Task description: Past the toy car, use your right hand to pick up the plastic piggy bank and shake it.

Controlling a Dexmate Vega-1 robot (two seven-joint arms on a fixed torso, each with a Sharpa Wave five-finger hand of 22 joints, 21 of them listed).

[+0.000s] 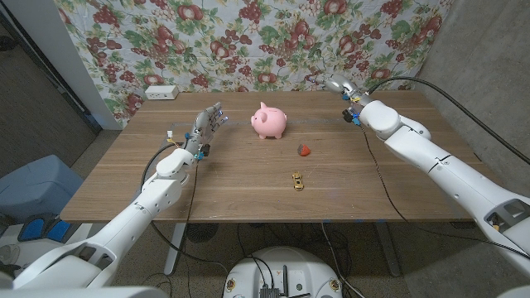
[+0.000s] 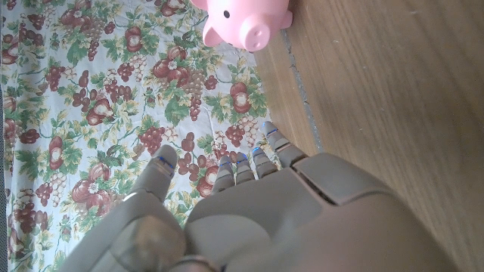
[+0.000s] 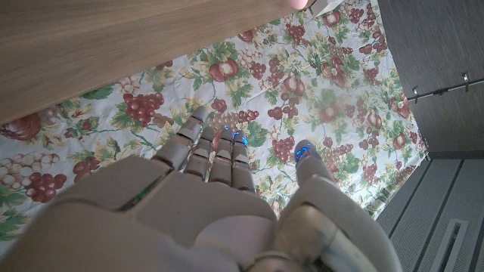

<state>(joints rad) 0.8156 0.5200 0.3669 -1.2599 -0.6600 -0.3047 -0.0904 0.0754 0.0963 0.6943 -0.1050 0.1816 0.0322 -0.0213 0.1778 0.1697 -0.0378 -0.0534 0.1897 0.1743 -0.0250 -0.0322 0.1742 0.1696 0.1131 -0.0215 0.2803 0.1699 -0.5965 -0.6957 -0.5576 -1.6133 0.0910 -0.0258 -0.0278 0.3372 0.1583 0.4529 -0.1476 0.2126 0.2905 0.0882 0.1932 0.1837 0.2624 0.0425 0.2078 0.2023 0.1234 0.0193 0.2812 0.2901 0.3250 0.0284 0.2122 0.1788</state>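
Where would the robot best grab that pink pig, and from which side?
Probably around the round body of the piggy bank, from above or from the robot's right. It stands upright on its feet, the back is bare and rounded, and the right hand, open, waits on that side.

Glossy pink plastic piggy bank (image 1: 270, 122) on a matt wood-grain table (image 1: 248, 178), printed floral cloth backdrop (image 1: 248, 37) behind.

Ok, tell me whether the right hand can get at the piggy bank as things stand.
Probably yes. The right hand is raised, holding nothing, at the table's far right, and the bare wood between it and the piggy bank looks free. The small red object and toy car lie nearer the robot.
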